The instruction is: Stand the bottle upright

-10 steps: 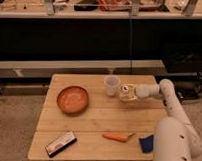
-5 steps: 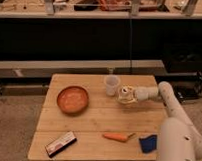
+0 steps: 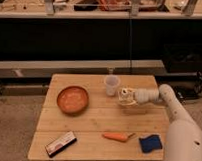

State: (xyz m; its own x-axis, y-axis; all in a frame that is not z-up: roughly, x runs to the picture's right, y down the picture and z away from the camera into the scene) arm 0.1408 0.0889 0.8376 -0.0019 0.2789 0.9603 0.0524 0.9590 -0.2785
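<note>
The bottle, small, cream-white with tan markings, is at the right middle of the wooden table, just right of the clear cup. My gripper reaches in from the right on the pale arm and is shut on the bottle, holding it well above the tabletop. The bottle's lower part is partly hidden by the gripper.
An orange bowl sits at the table's left middle. A carrot, a blue sponge and a flat snack bar lie near the front edge. A dark shelf unit stands behind the table.
The gripper with the bottle has shifted a little left. Nothing else has moved.
</note>
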